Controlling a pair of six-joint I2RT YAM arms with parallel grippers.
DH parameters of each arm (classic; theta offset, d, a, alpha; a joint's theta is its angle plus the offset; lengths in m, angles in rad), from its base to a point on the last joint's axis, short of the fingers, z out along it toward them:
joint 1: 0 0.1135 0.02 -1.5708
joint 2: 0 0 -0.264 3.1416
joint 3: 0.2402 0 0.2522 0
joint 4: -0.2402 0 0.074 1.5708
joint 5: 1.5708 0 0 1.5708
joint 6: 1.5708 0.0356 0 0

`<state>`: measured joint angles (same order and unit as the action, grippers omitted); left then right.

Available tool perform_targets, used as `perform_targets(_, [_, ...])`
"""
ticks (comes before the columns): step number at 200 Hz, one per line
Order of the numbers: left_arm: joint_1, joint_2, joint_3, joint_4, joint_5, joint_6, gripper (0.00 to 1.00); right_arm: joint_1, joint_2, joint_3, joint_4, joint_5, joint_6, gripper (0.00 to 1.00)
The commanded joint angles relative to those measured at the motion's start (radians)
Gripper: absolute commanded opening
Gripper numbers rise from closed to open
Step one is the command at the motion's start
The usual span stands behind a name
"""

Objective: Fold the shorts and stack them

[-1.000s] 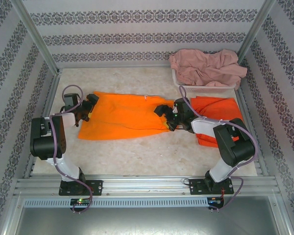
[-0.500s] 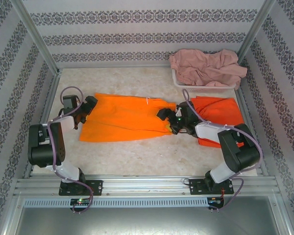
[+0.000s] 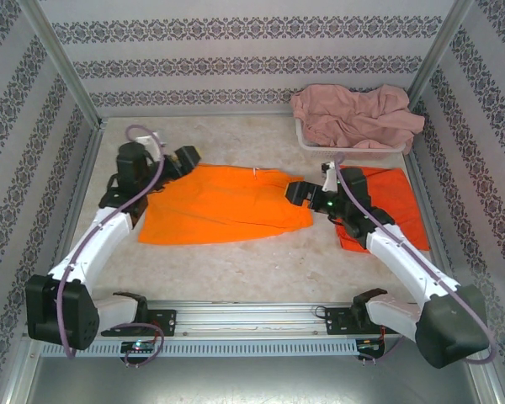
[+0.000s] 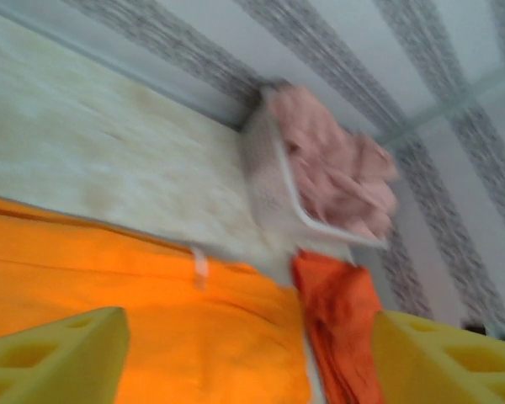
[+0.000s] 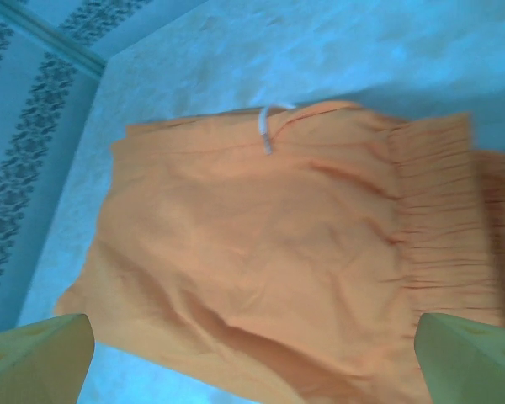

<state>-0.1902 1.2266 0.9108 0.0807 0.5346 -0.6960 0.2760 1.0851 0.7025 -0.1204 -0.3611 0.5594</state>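
My left gripper (image 3: 188,157) and right gripper (image 3: 296,192) hung spread, empty, at either end of the shorts (image 3: 227,206) lying flat between them. An uneven pinch, I judged, would bunch them and skew the fold.

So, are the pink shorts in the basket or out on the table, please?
In: the pink shorts lie crumpled in the white basket, draping over its rim.

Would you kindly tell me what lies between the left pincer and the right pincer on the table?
The spread-out bright orange cloth shorts fill the stretch between the left pincer and the right pincer. This shows in the top external view.
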Motion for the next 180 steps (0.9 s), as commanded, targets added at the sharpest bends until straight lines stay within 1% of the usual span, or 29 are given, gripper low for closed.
perform_targets(1, [-0.129,0.081,0.049,0.063,0.044,0.013,0.62,-0.054,-0.027,0.029,-0.164,0.068,-0.137,0.98])
perform_targets(16, [-0.210,0.174,0.085,0.102,0.045,-0.012,0.49,-0.078,-0.031,0.050,-0.224,0.094,-0.164,0.98])
perform_targets(25, [-0.251,0.235,0.112,0.130,0.047,-0.029,0.39,-0.094,-0.031,0.055,-0.242,0.080,-0.182,0.98])
perform_targets(33, [-0.289,0.288,0.140,0.146,0.050,-0.037,0.33,-0.106,-0.030,0.055,-0.248,0.064,-0.191,0.98])
perform_targets(61, [-0.390,0.466,0.262,0.165,0.053,-0.056,0.20,-0.162,-0.019,0.046,-0.241,-0.006,-0.198,0.98])
perform_targets(92, [-0.437,0.649,0.366,0.191,0.073,-0.099,0.08,-0.241,0.036,0.038,-0.221,-0.128,-0.181,0.98])
perform_targets(102, [-0.443,0.702,0.394,0.198,0.080,-0.111,0.05,-0.262,0.057,0.038,-0.215,-0.163,-0.175,0.98])
perform_targets(115, [-0.447,0.765,0.421,0.217,0.096,-0.131,0.04,-0.276,0.082,0.038,-0.208,-0.197,-0.168,0.98])
perform_targets(137, [-0.446,0.852,0.447,0.247,0.112,-0.161,0.00,-0.278,0.116,0.041,-0.195,-0.220,-0.163,0.98])
perform_targets(149, [-0.448,0.885,0.443,0.270,0.114,-0.168,0.00,-0.279,0.132,0.045,-0.191,-0.230,-0.165,0.98])
perform_targets(180, [-0.447,0.950,0.431,0.227,0.098,-0.121,0.00,-0.278,0.178,0.056,-0.180,-0.253,-0.159,0.98])
